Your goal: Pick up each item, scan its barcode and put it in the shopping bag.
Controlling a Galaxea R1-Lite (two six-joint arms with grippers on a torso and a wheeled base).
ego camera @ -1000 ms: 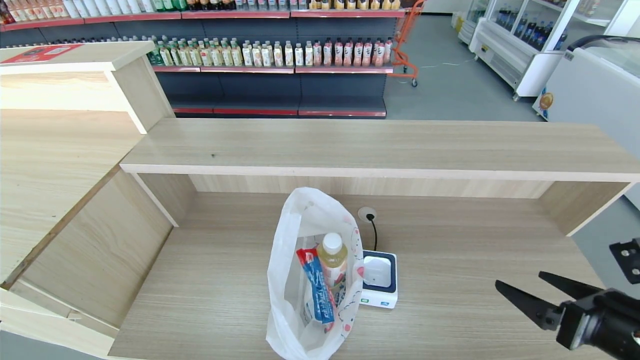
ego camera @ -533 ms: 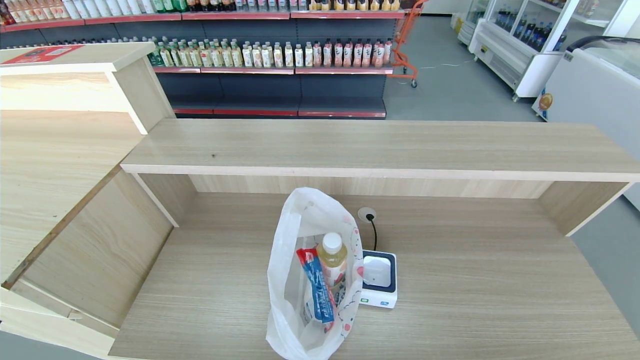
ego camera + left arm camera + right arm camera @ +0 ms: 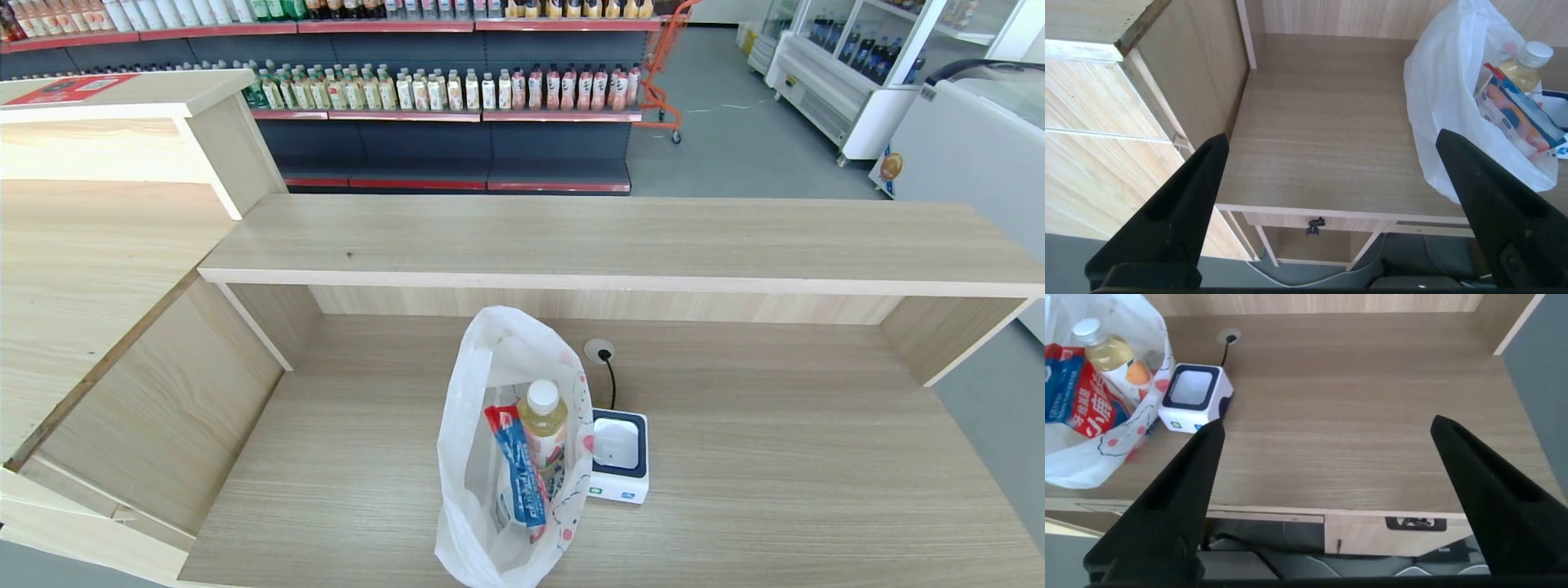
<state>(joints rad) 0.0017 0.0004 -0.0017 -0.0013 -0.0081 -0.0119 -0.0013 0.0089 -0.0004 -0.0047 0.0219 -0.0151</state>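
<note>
A white shopping bag stands open on the wooden counter. Inside it are a bottle with a white cap and a red and blue packet. Just right of the bag sits the white scanner box with its black cable. The left wrist view has the bag, the bottle and the packet; my left gripper hangs open off the counter's near edge, nothing between its fingers. The right wrist view has the bag, the scanner and my right gripper, open and empty, near the counter's front edge.
A raised wooden ledge runs along the back of the counter, with side walls at left and right. A cable port sits behind the scanner. Store shelves with bottles and fridges stand beyond.
My right gripper, seen open at the head view's lower right a second ago, has pulled back out of that view. The bag, its contents and the scanner have not moved.
</note>
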